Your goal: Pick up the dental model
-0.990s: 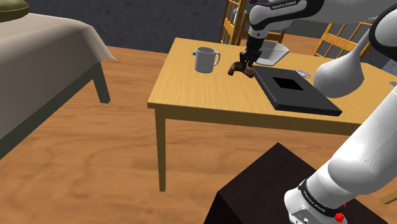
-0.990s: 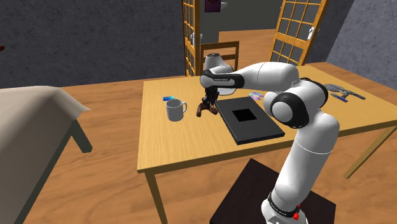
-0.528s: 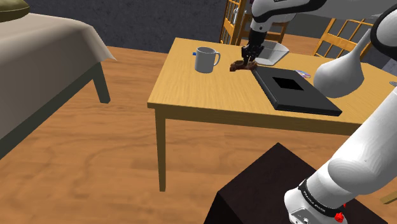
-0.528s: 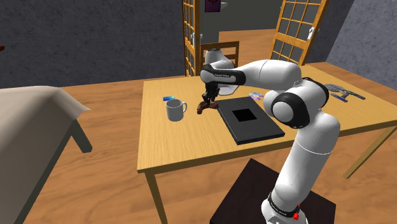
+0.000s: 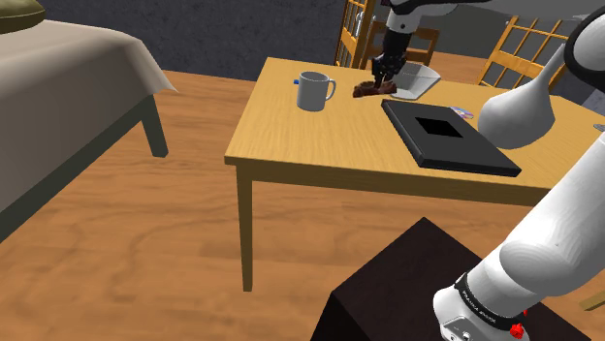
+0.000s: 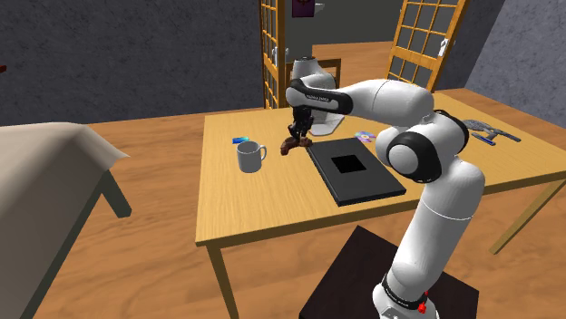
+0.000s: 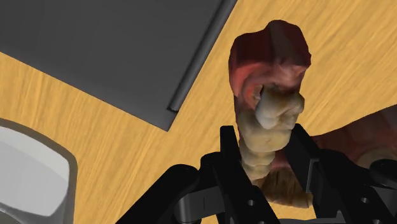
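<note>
Past the flat black slab (image 5: 449,136), the jaws are clamped on the dental model (image 7: 267,114): dark red-pink gums, a row of cream-yellow teeth. It hangs over the wooden surface (image 5: 320,136) near its far edge, beside the grey mug (image 5: 313,91).

a: and we're inside a home here, a bedroom by the look of it: there's a bed (image 5: 68,68) with a beige cover down one side.
b: that's right, plank floor (image 5: 145,242) all the way through, dark grey wall (image 6: 136,54) behind.
a: a plain wooden table (image 5: 310,136) in the middle, a mug (image 5: 312,91) sitting on it. very domestic!
b: and at the back, latticed wooden doors (image 6: 424,45), house style.
</note>
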{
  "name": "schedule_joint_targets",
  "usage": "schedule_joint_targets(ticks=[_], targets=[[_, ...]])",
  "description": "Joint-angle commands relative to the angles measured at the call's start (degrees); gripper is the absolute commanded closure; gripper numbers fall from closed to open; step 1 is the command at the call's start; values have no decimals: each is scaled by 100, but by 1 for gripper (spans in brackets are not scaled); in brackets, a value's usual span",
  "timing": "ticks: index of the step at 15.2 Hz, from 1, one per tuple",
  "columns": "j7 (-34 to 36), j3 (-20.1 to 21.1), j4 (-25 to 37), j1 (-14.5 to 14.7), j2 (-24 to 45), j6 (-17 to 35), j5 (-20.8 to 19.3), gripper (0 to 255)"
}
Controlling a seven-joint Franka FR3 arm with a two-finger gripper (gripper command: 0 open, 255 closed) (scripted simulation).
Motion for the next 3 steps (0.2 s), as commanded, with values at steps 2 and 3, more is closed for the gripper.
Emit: schedule_joint_targets(ticks=[2,3], targets=[[-7,0,207,-1,28,-180,6,255],[-7,0,209,-1,29,-180,7,255]])
